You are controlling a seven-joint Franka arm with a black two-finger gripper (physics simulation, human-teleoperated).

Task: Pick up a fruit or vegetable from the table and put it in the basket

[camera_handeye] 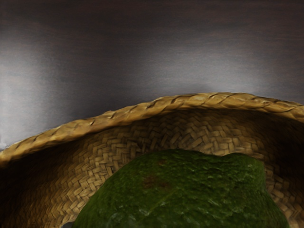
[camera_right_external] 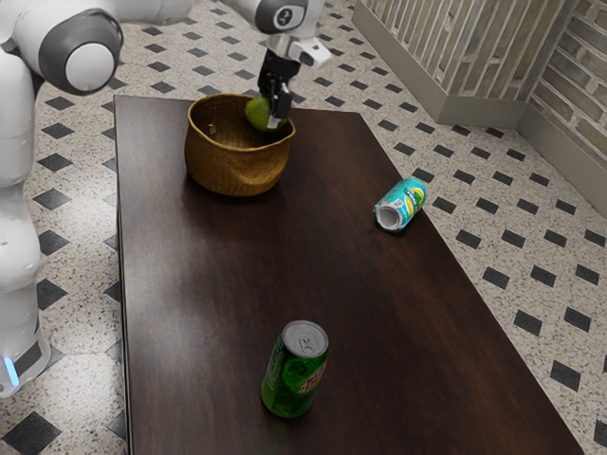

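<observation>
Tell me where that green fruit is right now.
In the exterior view, the green fruit is right at the hand, at the mouth of the woven basket, toward that view's right side of the rim.

The pictures are showing an indoor room, but whether it is belonging to a home or a shop, I cannot tell. The pale speckled floor [camera_right_external: 474, 171] is carrying dark diamonds, brick-patterned walls [camera_right_external: 441, 47] are rising above a plain baseboard [camera_right_external: 567, 156], and a dark wooden tabletop [camera_right_external: 209, 284] is standing there.
</observation>
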